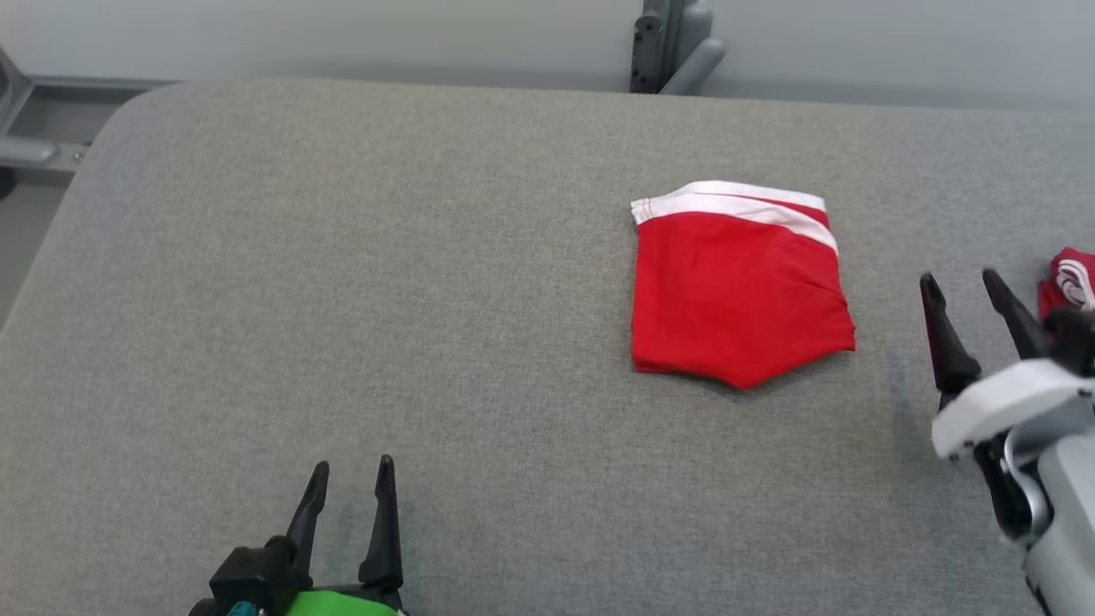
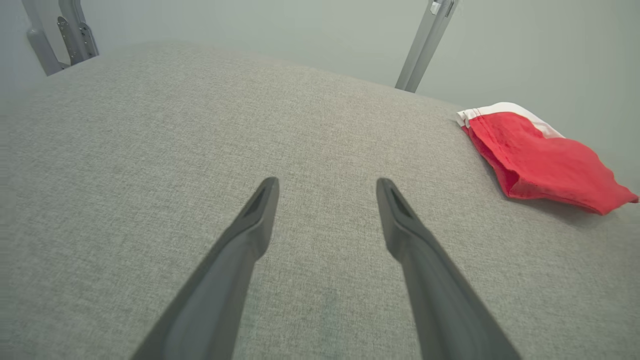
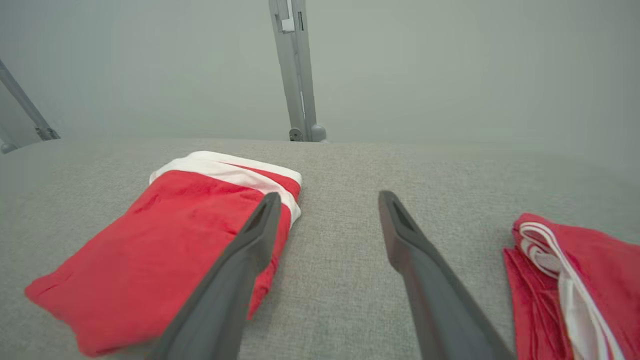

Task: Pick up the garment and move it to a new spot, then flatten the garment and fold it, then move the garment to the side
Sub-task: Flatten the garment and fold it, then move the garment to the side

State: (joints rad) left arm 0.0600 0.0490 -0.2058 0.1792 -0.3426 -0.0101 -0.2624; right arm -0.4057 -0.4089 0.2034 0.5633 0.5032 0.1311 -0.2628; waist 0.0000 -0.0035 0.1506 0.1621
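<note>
A red garment with a white waistband [image 1: 740, 287] lies folded flat on the grey padded table [image 1: 342, 299], right of centre. It also shows at the right of the left wrist view [image 2: 542, 160] and at the left of the right wrist view [image 3: 165, 250]. My right gripper [image 1: 967, 287] stands open just to the garment's right, a short gap away, with nothing between its fingers; in its own view [image 3: 327, 200] the left finger overlaps the garment's edge. My left gripper [image 1: 351, 470] is open near the front edge, over bare table [image 2: 327, 182].
A second red and white garment [image 1: 1069, 282] lies folded at the table's right edge, beside my right gripper, and shows again in the right wrist view [image 3: 575, 280]. Grey metal frame posts [image 1: 671, 43] stand behind the table's far edge. A rail [image 1: 34, 128] runs at the left.
</note>
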